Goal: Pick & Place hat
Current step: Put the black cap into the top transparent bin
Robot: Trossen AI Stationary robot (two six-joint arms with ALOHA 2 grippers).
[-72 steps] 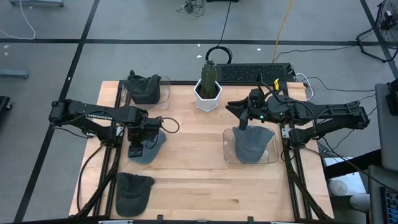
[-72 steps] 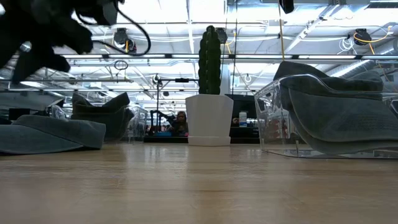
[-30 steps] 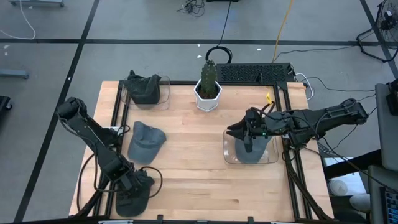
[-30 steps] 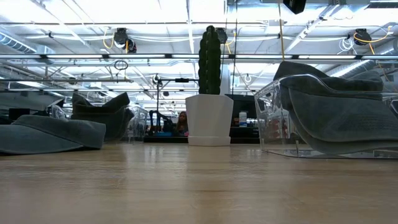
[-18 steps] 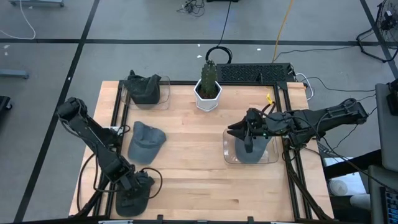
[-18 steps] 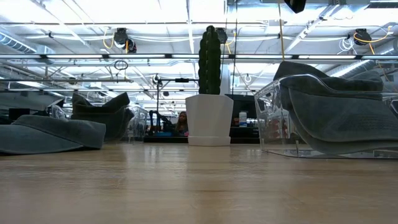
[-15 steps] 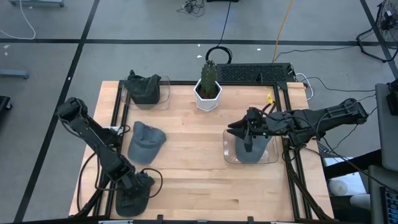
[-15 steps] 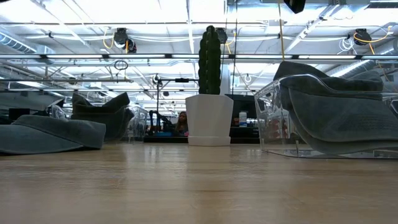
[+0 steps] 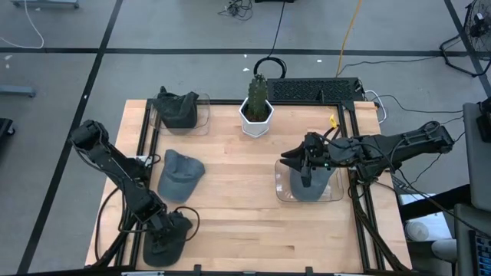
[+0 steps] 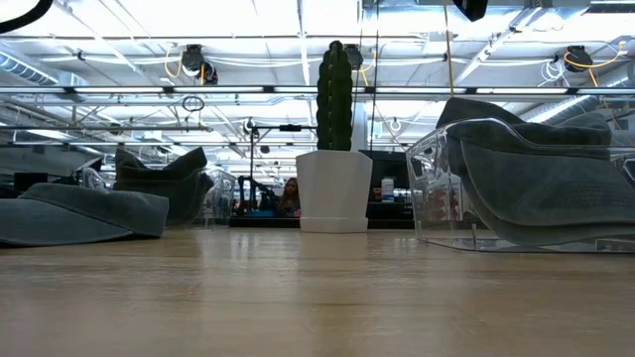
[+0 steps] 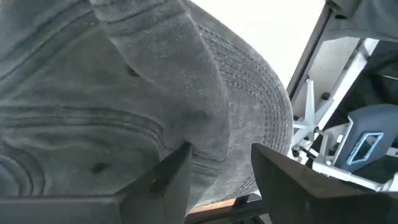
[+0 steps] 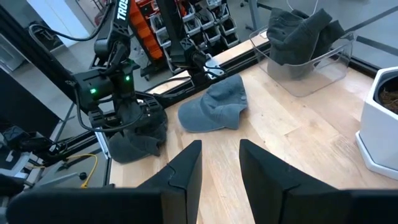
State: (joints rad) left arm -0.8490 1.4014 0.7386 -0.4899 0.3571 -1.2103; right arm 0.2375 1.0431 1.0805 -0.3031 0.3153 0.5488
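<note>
Left gripper reaching for the near-corner cap

High view: left gripper (image 9: 163, 234) sits on the grey cap (image 9: 166, 239); another cap (image 9: 179, 175) lies loose; both clear bins (image 9: 285, 192) already hold caps.
Left wrist view: fingers spread, nothing clenched.
Right wrist view: right gripper (image 12: 219, 163) spread, empty, over its bin.

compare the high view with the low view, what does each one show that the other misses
Only the high view shows the left end effector down on the near-left hat, the right end effector over the clear bin, and the keyboard. Only the low view shows the room behind the table, with its ceiling lights. Both show the cactus pot, the hat in the clear bin, the loose hat and the far-left bin's hat.
</note>
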